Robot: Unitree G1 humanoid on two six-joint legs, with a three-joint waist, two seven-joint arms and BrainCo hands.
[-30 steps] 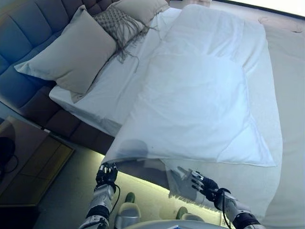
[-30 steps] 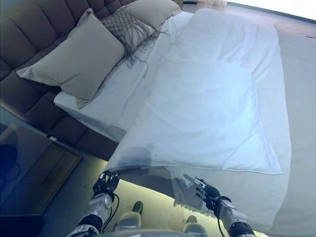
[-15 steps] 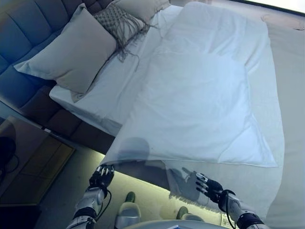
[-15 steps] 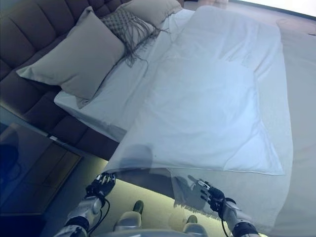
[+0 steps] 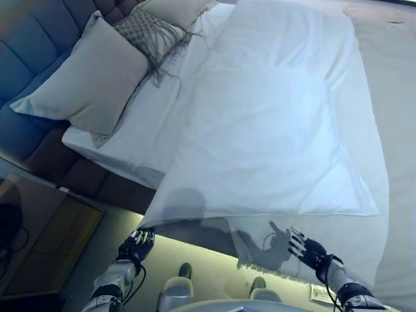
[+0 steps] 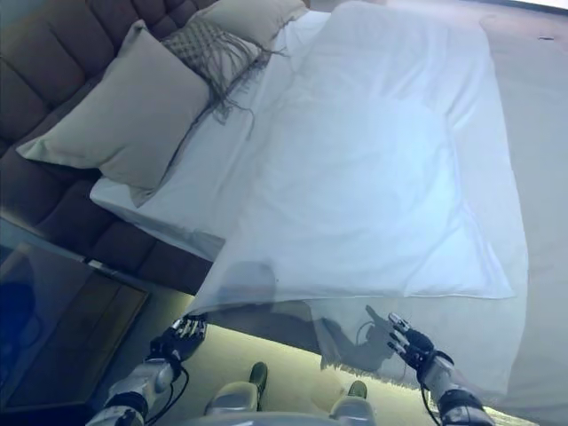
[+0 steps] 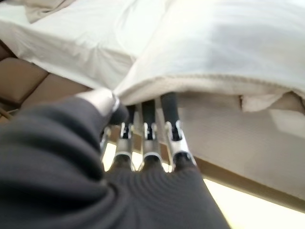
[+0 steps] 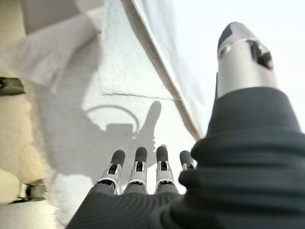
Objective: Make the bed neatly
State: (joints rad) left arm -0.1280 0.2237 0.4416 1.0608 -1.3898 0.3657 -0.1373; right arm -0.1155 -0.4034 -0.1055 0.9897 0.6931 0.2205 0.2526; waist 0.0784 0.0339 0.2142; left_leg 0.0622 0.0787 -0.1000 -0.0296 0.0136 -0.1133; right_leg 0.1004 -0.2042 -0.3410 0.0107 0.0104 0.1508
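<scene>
White cloth covers most of the bed: a smooth white duvet point(image 5: 273, 130) lies flat on top, and its near edge hangs over the side of the bed. Under it, a rougher cream blanket point(image 5: 338, 244) with a short fringe hangs lower down the side. Near the padded headboard point(image 5: 26, 71) a big plain square pillow point(image 5: 88, 78) leans, with a knitted cushion point(image 5: 146, 32) with long tassels next to it and another plain pillow point(image 5: 172, 8) past that. A brown nightstand point(image 5: 39, 240) stands beside the bed.

From the head views, the left hand point(image 5: 135, 242) sits low at the near corner of the duvet, and the right hand point(image 5: 305, 247) is held out in front of the hanging blanket, with its shadow on the cloth.

Only the left wrist view shows that the left hand's fingers point(image 7: 169, 107) reach straight up under the thick rolled edge of the duvet, with the thumb close beside them. I cannot tell if they pinch the cloth, as the tips are hidden.

The right wrist view shows the right hand's fingers point(image 8: 139, 160) straight and spread, apart from the blanket, holding nothing.

I cannot read any writing anywhere.
</scene>
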